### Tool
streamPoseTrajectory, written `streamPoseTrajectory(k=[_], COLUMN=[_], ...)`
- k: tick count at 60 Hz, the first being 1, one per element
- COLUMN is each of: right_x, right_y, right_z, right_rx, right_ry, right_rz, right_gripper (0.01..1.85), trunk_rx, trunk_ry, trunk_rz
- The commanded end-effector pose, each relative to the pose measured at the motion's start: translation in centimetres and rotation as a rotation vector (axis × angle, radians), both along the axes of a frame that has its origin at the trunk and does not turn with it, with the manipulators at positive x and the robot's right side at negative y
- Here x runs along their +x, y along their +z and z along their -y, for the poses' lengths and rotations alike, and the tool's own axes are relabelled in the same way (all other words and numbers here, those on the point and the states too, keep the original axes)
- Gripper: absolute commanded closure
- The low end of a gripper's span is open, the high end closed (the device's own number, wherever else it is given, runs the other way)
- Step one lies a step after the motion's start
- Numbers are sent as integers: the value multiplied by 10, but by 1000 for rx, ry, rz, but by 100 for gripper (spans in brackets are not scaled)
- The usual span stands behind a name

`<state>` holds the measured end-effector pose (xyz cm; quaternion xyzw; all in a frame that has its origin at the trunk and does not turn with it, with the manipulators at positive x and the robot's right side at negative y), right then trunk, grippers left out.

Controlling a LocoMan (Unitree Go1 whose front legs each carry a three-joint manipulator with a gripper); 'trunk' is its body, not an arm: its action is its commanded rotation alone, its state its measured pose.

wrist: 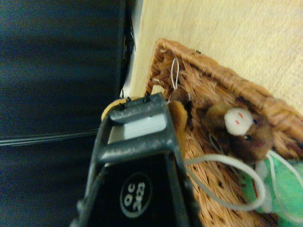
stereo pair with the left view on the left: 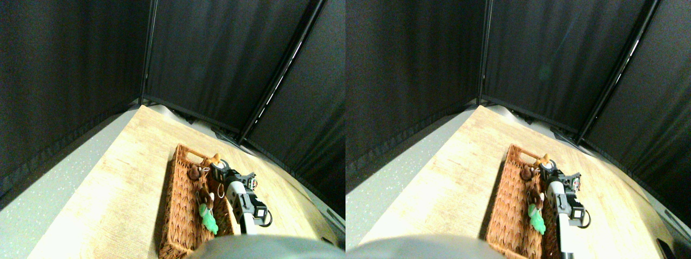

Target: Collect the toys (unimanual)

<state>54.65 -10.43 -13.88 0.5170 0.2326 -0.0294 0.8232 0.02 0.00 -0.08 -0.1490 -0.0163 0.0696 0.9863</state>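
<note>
Black curtains (stereo pair with the left view on the left: pixel 81 59) close off the back and sides, and a pale wooden board (stereo pair with the left view on the left: pixel 124 178) lies on a speckled grey floor (stereo pair with the left view on the left: pixel 48 189). On the board sits a long wicker basket (stereo pair with the left view on the left: pixel 181 226), and all the toys in sight are in it or at its rim.

An orange toy (stereo pair with the left view on the left: pixel 216 158) is at the basket's far right corner, right at the tip of the right gripper (stereo pair with the left view on the left: pixel 218 168). In the wrist view the same toy (wrist: pixel 177 116) shows as an orange-brown edge pressed along the dark jaw frame, with a thin string loop (wrist: pixel 174 73) rising from it against the wicker. Whether the jaws are clamped on it or merely beside it cannot be told; the gap between them is hidden.

A brown toy (stereo pair with the left view on the left: pixel 194 172) lies inside the basket near its far end, just left of the gripper. Another brown toy (stereo pair with the left view on the left: pixel 207 198) lies further toward the near end; the wrist view shows it (wrist: pixel 241 132) with a pale muzzle and dark eyes, resting on the woven bottom close to the wall. Touching it on the near side is a green toy (stereo pair with the left view on the left: pixel 208 220), whose white strings (wrist: pixel 227 182) curl over the wicker.

The manipulator's grey arm (stereo pair with the left view on the left: pixel 237 197) runs along the basket's right wall from the lower right.
</note>
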Motion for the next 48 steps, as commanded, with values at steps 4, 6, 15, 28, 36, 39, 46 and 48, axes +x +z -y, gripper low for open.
streamPoseTrajectory(k=[4, 6, 15, 28, 36, 39, 46, 48], right_x=[0, 0, -1, -4, -4, -5, -3, -1], right_y=[2, 2, 0, 4, 4, 4, 6, 6], right_z=[-5, -5, -8, -6, -1, 1, 9, 15], right_rx=[-10, -5, -1, 87, 75, 46, 15, 15], right_ry=[16, 13, 22, -4, 22, 14, -14, -14], right_rz=[39, 35, 24, -43, -36, -26, 4, 17], right_gripper=[180, 180, 180, 121, 54, 60, 80, 88], trunk_rx=[-26, -29, -31, -24, -10, -3, 15, 20], trunk_ry=[17, 19, 21, 16, 5, 1, -14, -19], trunk_rz=[1, 2, 2, 0, -4, -5, -8, -10])
